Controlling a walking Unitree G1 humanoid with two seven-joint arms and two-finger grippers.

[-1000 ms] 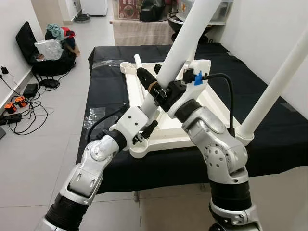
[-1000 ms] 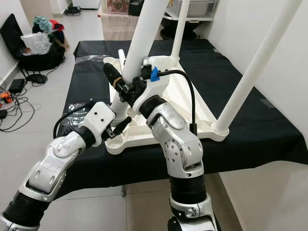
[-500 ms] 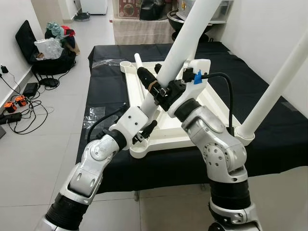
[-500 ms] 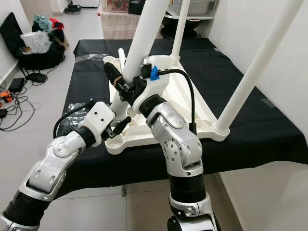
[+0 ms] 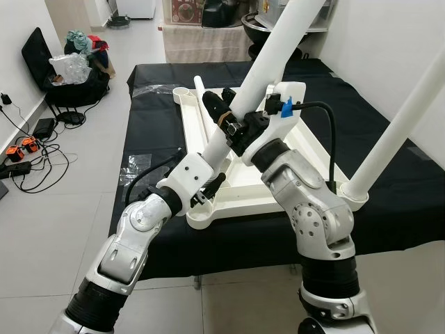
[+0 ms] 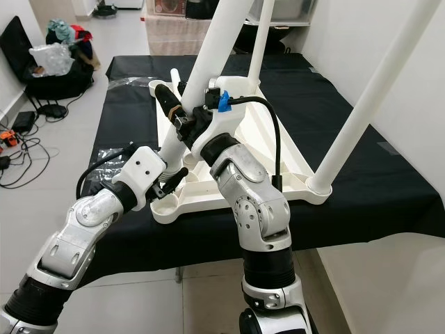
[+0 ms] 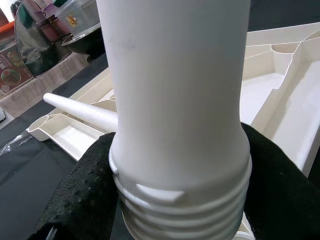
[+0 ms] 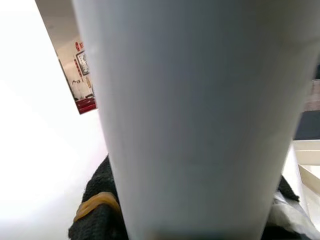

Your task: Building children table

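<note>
Together, left gripper (image 5: pixel 212 186) clamped on the leg (image 5: pixel 261 66) near its threaded end, right gripper (image 5: pixel 224 115) clasping it higher up, above the upturned tabletop (image 5: pixel 311 157) on a black cloth (image 5: pixel 149 122).

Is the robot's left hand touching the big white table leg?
Touching. In the left wrist view, the left gripper's black fingers press against both sides of the white table leg, right above its threaded end.

Support: a black-covered table (image 5: pixel 160 118) standing on a pale tiled floor (image 5: pixel 49 209).
On it: the white children's tabletop (image 5: pixel 243 188), upside down, near the front edge.
Also on it: clear plastic wrap (image 5: pixel 135 169), left of the tabletop.
</note>
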